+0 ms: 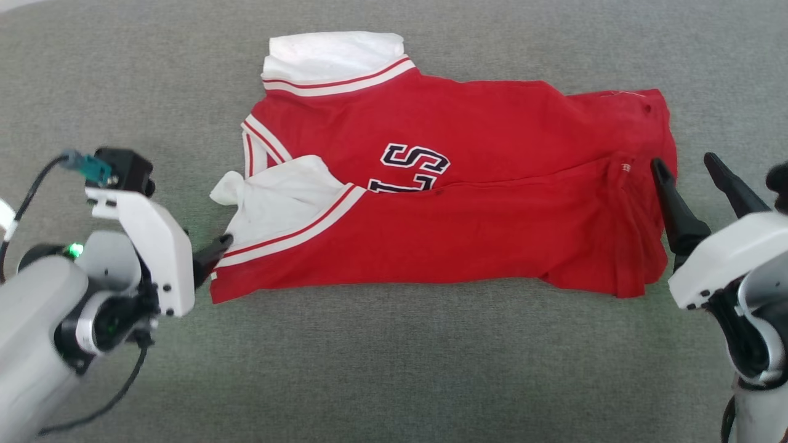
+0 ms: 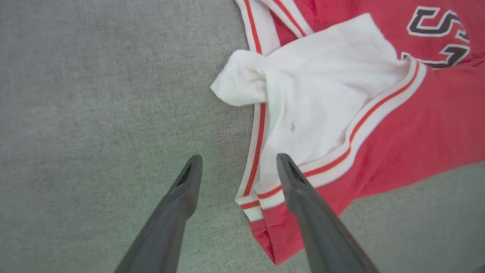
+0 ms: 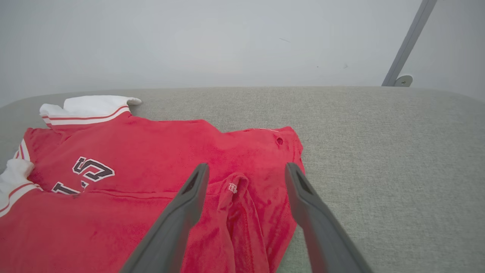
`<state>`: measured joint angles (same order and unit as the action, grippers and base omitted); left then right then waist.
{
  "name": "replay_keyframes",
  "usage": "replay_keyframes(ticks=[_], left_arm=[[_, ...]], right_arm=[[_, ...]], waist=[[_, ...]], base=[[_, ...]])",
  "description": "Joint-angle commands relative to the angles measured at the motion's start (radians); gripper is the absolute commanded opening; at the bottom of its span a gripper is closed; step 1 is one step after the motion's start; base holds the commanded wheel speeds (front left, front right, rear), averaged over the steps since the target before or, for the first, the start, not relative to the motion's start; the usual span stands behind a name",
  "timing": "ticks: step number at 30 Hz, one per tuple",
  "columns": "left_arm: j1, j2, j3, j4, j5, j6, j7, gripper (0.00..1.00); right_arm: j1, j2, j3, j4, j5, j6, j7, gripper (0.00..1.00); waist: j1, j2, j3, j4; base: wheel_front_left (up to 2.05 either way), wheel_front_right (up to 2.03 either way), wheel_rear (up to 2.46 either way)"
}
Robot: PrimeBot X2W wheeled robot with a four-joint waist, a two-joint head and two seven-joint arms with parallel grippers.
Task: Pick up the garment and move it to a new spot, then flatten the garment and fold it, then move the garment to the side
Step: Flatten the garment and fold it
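Toward the left of the grey upholstered surface (image 1: 394, 369), the left gripper (image 2: 238, 160) reaches in low from the side. Its white wrist housing (image 1: 154, 246) is turned inward, and a black cable (image 1: 117, 394) loops below it. Its two dark fingers (image 2: 178, 204) are spread apart and grasp nothing. One points at bare upholstery and the other lies over the striped trim at the near left corner of the garment (image 1: 468, 234). I cannot tell whether that finger touches the cloth. At the right, the right gripper (image 1: 682, 159) rises from its white wrist with its fingers pointing away from the robot. They are also spread wide and empty, with the inner tip just beside the garment's right end and the outer one over bare upholstery.

The garment lies across the middle of the surface between the two grippers, well short of the far edge seen in the right wrist view. It is a red jersey shirt lying lengthwise, with its neck end to the left. One white sleeve (image 1: 335, 55) with red-and-white striped trim juts out at the far left. The other white sleeve (image 1: 283, 197) is bunched and knotted-looking at the near left. The near half is folded up over the chest and covers the lower part of the black-and-white lettering (image 1: 414, 161). The right end is rumpled, with a small fold of cloth standing up beside a tiny white label (image 3: 232, 187).
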<state>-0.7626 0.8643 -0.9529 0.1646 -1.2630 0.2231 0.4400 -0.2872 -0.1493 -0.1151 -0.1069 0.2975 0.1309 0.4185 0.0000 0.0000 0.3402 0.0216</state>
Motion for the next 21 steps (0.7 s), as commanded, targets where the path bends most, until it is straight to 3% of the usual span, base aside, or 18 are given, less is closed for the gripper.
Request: replay_keyframes(ticks=[1,9,17,19,21], left_arm=[[0.027,0.016,0.001,-0.033,-0.013,0.026,0.004,1.0],[0.104,0.062,0.008,-0.13,-0.05,0.114,0.008,1.0],[0.113,0.021,-0.012,-0.061,-0.08,0.116,0.045,1.0],[0.108,0.007,-0.03,-0.032,-0.077,0.098,0.067,0.0],[0.101,-0.01,-0.033,-0.006,-0.08,0.083,0.074,0.0]], right_arm=[[0.021,0.018,-0.013,-0.02,-0.016,0.0,-0.017,1.0],[0.089,0.08,-0.034,-0.08,-0.022,0.0,-0.037,1.0],[0.13,0.095,-0.024,-0.072,-0.011,0.0,0.037,1.0],[0.138,0.096,-0.016,-0.059,-0.007,0.0,0.084,1.0],[0.142,0.097,-0.011,-0.049,0.004,0.0,0.135,1.0]], waist=[[0.0,0.0,0.002,-0.01],[0.0,0.0,0.015,-0.056],[0.0,0.0,0.025,-0.072],[0.0,0.0,0.027,-0.075],[0.0,0.0,0.029,-0.076]], base=[[0.0,0.0,0.0],[0.0,0.0,0.0],[0.0,0.0,0.0],[0.0,0.0,0.0],[0.0,0.0,0.0]])
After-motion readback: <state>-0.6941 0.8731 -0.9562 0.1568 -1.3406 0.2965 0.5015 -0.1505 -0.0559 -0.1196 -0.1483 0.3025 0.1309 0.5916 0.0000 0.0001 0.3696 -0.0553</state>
